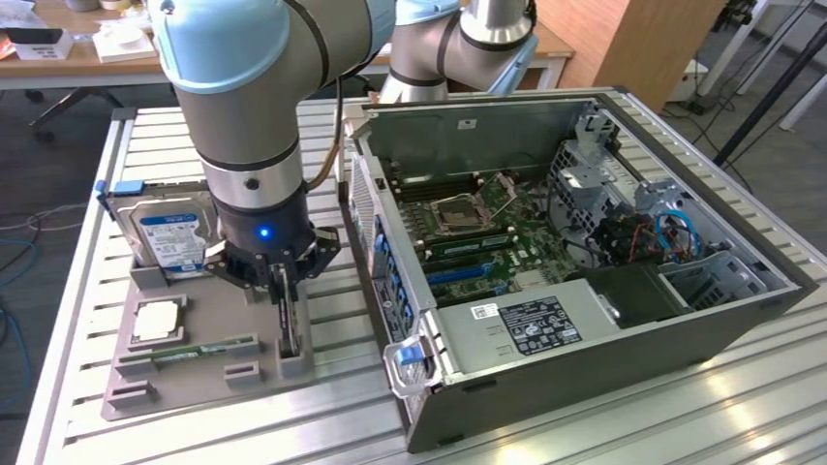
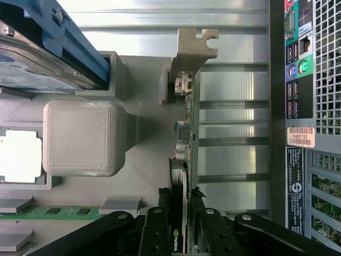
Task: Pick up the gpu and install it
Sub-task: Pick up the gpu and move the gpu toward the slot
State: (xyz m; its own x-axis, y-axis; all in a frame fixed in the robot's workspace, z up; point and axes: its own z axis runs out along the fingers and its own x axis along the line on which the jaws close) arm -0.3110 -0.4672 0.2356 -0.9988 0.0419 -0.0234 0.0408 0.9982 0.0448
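Scene: a Universal Robots arm was pictured bent over a grey parts holder [image 1: 194, 380] on the slatted metal counter [image 1: 646, 421], beside an opened computer case [image 1: 582, 242].

Pincer: the pincer [image 1: 287, 291] was seen lowered onto the holder, its fingers [image 2: 160, 224] pressed against both faces of the card's upper edge. It was judged closed on the gpu.

Task's thing: the gpu [image 1: 292, 329] was shown standing on edge in its slot at the holder's side nearest the case. Its silvery end bracket [image 2: 194, 50] was caught edge-on in the wrist view, just beside the case's rear port panel [image 2: 298, 58].

Other parts: a hard drive [image 1: 168, 232], a processor [image 1: 155, 320] and a green memory stick [image 1: 200, 347] were left in their own seats on the holder.

Step in hand: the pick-up was judged under way, with the card gripped but not yet raised out of the slot. Nothing of the installing had been done.

Called for, by judgement: the card would have to be drawn straight up, kept upright, and held clear of the slot's posts and the case wall.
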